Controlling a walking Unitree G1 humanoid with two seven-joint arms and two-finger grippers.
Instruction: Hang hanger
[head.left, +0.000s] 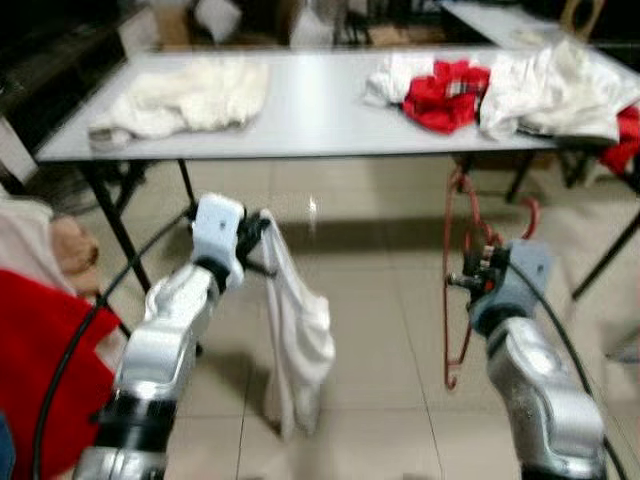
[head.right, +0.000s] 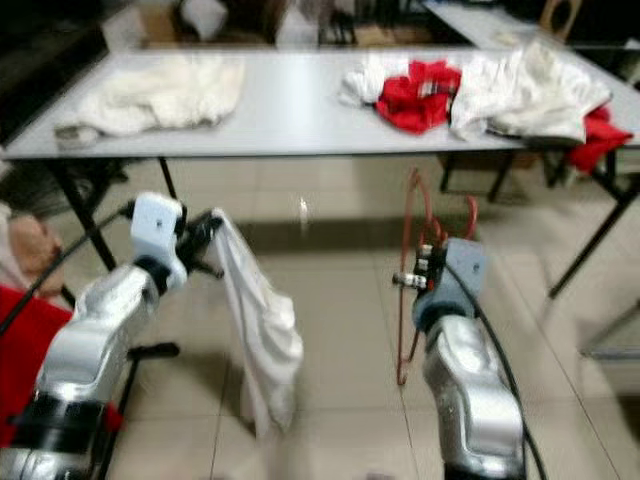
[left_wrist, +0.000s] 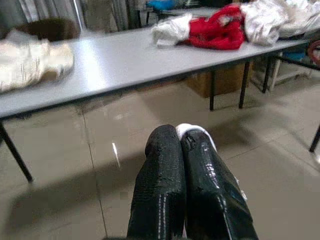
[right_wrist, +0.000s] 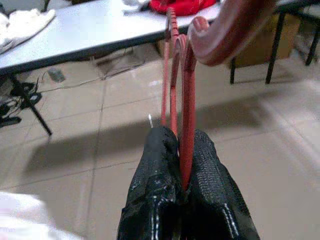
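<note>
Hanger (head.left: 462, 280): red, held upright in our right gripper (right_wrist: 181, 150), out in front of the robot on its right side, hanging free above the tile floor and short of the table (head.left: 320, 110). Our right fingers are pinched on the red wire. Our left gripper (left_wrist: 181, 150) is pressed together on a white cloth (head.left: 295, 340), which droops from it toward the floor.

Step in hand, as we judge it: carrying both items while a place to hang is sought. We see no rail or hook here, so the target is unknown. To do it well we would keep the right pinch firm, since the thin wire could swing or twist in the grip, hold the hook end clear of the table edge, and keep the cloth from dragging or catching on the hanger's lower end.

View differences: the head views show the whole hanger outline and the cloth's full drape; both are blurred. The right wrist view shows the actual pinch, with the wire running up between the fingers and a curved red part close overhead. The left wrist view shows a small white tuft of the cloth at the fingertips. White heaps and a red garment (head.left: 447, 92) lie on the table.
</note>
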